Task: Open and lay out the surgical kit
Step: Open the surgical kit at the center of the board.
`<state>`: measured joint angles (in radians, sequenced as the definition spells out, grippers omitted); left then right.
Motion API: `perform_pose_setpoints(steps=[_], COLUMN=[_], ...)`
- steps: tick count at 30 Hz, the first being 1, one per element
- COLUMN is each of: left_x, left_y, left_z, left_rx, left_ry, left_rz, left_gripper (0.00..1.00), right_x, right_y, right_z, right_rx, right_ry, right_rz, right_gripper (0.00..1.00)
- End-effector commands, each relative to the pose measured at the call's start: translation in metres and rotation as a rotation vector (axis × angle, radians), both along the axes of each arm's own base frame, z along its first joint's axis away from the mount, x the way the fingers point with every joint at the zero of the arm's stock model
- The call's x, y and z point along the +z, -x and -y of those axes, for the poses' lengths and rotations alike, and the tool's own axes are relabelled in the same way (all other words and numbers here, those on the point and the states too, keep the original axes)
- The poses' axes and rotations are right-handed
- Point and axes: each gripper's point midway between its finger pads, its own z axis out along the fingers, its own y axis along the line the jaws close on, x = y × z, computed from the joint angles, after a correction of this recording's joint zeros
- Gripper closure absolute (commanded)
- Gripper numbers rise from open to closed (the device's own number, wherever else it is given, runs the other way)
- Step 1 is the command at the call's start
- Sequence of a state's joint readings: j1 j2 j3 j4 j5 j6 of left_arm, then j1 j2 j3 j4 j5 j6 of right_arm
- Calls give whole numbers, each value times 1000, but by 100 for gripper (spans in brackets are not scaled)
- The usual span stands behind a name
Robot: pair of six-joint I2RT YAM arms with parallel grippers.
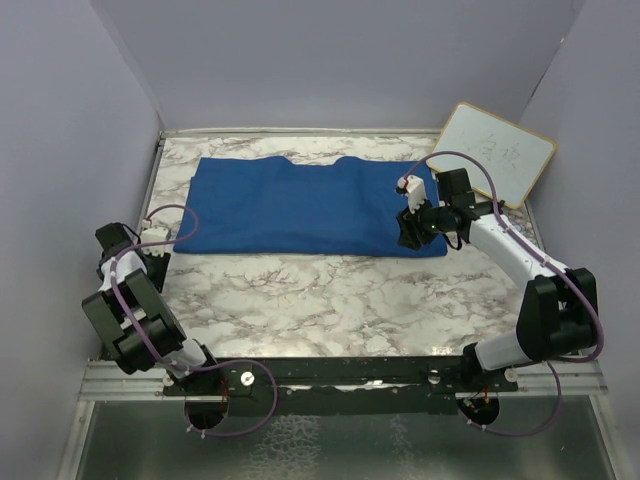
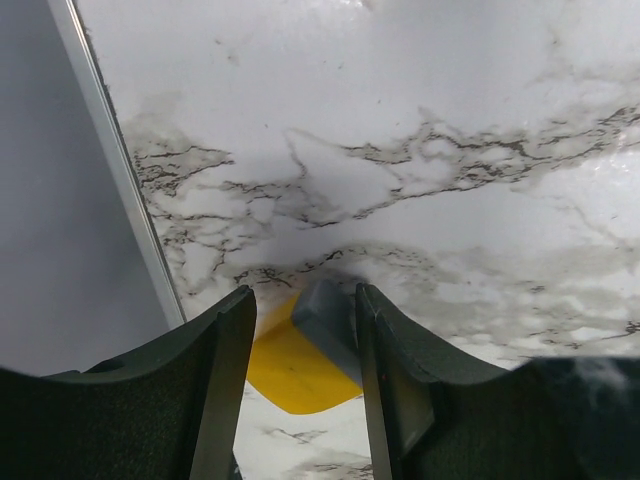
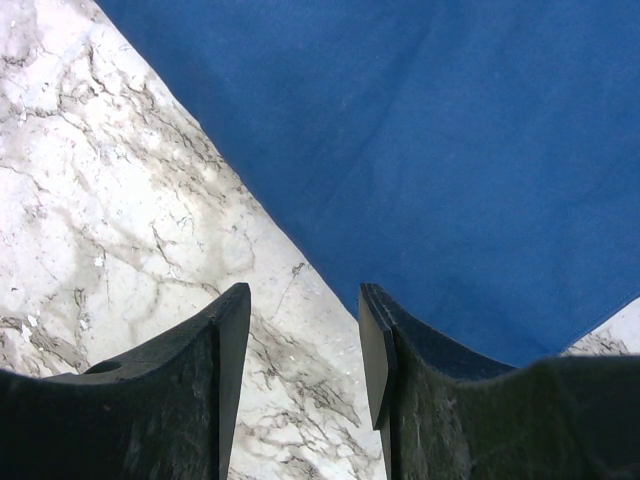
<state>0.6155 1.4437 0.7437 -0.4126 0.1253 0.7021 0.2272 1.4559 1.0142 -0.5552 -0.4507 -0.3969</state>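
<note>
The surgical kit shows only as a folded royal-blue cloth wrap (image 1: pixel 310 205) lying flat across the back of the marble table; its contents are hidden. My right gripper (image 1: pixel 410 232) hangs over the wrap's near right corner. In the right wrist view that gripper (image 3: pixel 300 300) is open and empty above bare marble, with the wrap's edge (image 3: pixel 450 150) running just past its right finger. My left gripper (image 1: pixel 152 250) is at the table's left edge. In the left wrist view its jaws (image 2: pixel 303 300) stand half-closed around a yellow-and-grey block (image 2: pixel 300 360), the right finger against the grey end.
A wood-framed whiteboard (image 1: pixel 495 152) leans at the back right corner, just behind the right arm. A metal rail (image 2: pixel 110 170) and the grey side wall (image 1: pixel 70 120) run close along the left of the left gripper. Bare marble (image 1: pixel 330 295) lies in front of the wrap.
</note>
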Motion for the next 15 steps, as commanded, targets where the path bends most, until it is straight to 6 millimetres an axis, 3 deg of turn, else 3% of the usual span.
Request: perform_pose_setpoints(steps=[1,7,15], left_x=[-14,-2,55], left_y=[27,19,-40], left_z=[-3,-4,23], left_rx=[-3,-8,-30], left_ry=[4,15,206], left_rz=[-90,-27,247], left_gripper=[53,50,37], right_x=[6,8,17], right_y=[-2,-3,-4], right_z=[-2,-1,-2], right_rx=[8,5,0], right_ry=[-15,-14,-22], right_rz=[35,38,67], right_gripper=[53,53,53])
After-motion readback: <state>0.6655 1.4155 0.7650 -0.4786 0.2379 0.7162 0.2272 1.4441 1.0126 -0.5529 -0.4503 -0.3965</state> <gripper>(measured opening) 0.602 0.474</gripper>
